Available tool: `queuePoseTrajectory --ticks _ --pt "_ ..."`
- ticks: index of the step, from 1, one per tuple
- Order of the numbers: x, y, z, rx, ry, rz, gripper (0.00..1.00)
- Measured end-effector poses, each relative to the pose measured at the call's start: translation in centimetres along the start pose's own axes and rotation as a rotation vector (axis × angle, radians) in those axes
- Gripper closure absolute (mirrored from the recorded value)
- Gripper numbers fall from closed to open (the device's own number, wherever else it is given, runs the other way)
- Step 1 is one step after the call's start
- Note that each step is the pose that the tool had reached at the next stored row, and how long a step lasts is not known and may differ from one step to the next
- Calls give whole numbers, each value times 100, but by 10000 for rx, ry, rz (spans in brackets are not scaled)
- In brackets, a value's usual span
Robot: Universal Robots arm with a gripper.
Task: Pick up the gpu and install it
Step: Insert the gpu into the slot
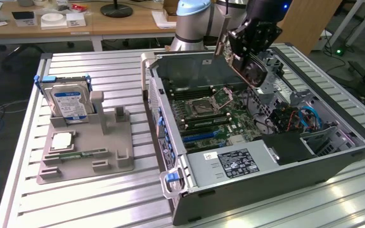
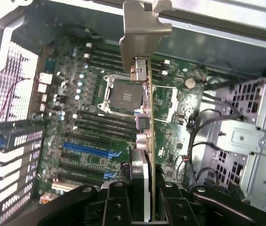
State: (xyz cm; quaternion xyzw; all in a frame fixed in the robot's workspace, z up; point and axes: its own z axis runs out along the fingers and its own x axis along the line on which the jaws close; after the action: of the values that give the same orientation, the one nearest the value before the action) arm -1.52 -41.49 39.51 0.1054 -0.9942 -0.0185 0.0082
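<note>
Your black two-finger gripper (image 2: 142, 202) is partly closed, clamping the thin, dark-faced gpu (image 2: 142, 122) edge-on, its silvery metal bracket farthest from the fingers. Below it lies the green motherboard (image 2: 95, 117) in the open grey computer case (image 1: 277, 180). Well apart stands the silver, blue-labelled hard drive (image 1: 68, 102).

gpu (image 2: 144, 127) near end hidden between tool (image 2: 143, 190) fingers

Clear above motherboard (image 1: 201, 118); drive cage (image 2: 253, 136), cables (image 1: 303, 118) crowd exterior view's right; case wall (image 1: 189, 71), power supply (image 1: 233, 164) box ends.
</note>
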Motion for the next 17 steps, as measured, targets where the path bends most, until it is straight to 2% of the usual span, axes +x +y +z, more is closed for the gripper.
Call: queuePoseTrajectory --ticks 17 --pt "0 0 1 38 117 -3049 72"
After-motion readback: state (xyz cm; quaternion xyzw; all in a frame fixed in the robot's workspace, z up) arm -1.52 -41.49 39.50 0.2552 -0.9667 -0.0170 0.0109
